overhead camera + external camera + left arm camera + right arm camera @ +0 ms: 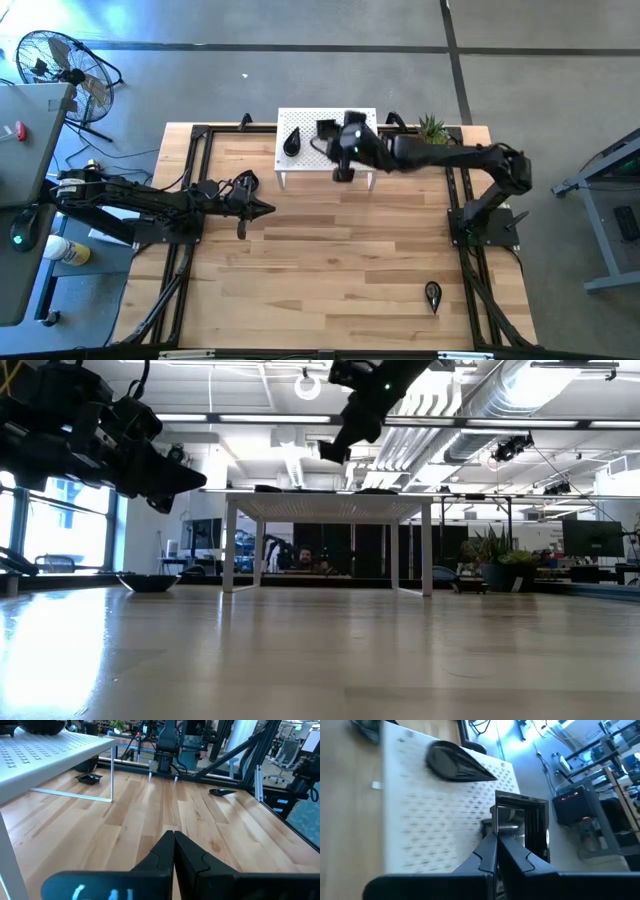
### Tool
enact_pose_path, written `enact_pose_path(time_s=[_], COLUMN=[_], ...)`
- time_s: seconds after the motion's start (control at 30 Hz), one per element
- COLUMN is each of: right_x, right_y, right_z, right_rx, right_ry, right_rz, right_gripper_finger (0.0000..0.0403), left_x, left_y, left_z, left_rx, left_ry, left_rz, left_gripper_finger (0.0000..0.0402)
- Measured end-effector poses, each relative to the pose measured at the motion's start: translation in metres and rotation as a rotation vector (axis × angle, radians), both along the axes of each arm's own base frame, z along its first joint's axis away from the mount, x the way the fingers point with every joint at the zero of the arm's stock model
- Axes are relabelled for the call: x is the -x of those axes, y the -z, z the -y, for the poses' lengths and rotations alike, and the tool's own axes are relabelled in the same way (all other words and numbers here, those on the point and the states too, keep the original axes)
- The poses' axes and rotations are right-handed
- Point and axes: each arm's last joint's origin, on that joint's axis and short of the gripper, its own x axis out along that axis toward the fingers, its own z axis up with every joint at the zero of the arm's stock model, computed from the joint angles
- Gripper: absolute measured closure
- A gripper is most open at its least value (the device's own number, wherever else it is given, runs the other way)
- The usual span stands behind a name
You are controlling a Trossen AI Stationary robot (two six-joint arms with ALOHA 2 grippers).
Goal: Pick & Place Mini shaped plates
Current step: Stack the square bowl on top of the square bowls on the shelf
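Note:
A white perforated stand stands at the far middle of the table. A black teardrop plate lies flat on its top. My right gripper hangs shut, well above the stand's near edge, with a square black plate between its fingers. Another teardrop plate lies on the table near the front right. A small square plate lies on the table beyond the stand's legs. My left gripper waits shut and level at the table's left.
A small green plant stands to the right of the stand. The low view shows a shallow dark dish on the table, to the left of the stand's legs. Black frame rails run along the table's edges. Bare wood lies between the arms.

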Motion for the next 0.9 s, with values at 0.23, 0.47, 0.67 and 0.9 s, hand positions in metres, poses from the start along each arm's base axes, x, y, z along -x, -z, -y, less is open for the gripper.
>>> enact_pose_path(time_s=[0.23,0.47,0.67,0.9], right_x=[-0.009,-0.022,-0.023,-0.022], right_y=[-0.003,0.009,0.021,0.022], right_z=[0.039,0.063,0.077,0.078], right_rx=[-0.039,-0.049,-0.041,-0.062], right_ry=[-0.03,-0.055,-0.043,-0.062], right_rz=[-0.039,-0.131,-0.193,-0.19], right_gripper_finger=[0.0399,0.0397,0.0397,0.0388], left_x=[0.0,0.0,0.0,0.0], left_y=[0.0,0.0,0.001,0.002], left_z=[0.0,0.0,0.0,0.0], left_rx=[0.0,0.002,0.025,0.028], left_ry=[-0.001,-0.002,-0.004,-0.004], left_rz=[0.0,-0.002,-0.009,-0.019], left_gripper_finger=[0.0401,0.0401,0.0401,0.0401])
